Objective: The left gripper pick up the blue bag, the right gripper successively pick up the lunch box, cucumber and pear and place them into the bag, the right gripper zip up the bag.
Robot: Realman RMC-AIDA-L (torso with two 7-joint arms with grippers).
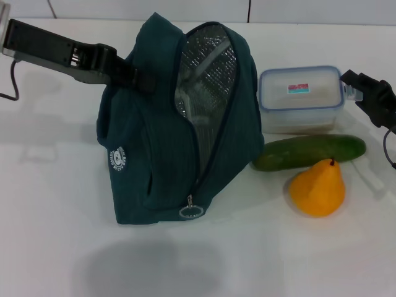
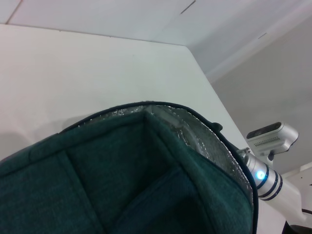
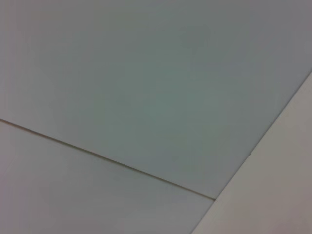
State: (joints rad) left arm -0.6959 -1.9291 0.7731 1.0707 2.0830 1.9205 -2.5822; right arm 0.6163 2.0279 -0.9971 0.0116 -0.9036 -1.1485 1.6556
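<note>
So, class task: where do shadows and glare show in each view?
Head view: the blue bag casts a soft grey shadow on the table in front of it; its foil lining glints. Left wrist view: the lining sparkles along the rim, and the fabric outside is dark. Right wrist view: only flat, evenly lit panels.

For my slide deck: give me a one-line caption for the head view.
Left claw holds the open blue bag; right claw at the lunch box, cucumber and pear waiting.
</note>
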